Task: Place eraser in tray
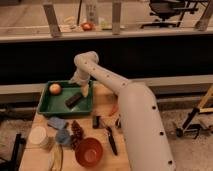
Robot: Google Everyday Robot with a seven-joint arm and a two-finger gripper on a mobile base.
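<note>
The green tray point(45, 107) sits at the back left of the wooden table. The eraser point(74, 99), a small dark block, lies tilted on the tray's floor, right of centre. My gripper point(84, 90) hangs over the tray's right side, just above and to the right of the eraser's upper end. I cannot tell whether it touches the eraser. The white arm reaches in from the right front.
An orange fruit point(55, 88) lies in the tray's back left corner. In front of the tray are blue items point(57, 122), a pine cone point(76, 131), a white cup point(38, 136), a red-orange bowl point(89, 151), a small upright black object point(96, 121) and a black-handled knife point(111, 140).
</note>
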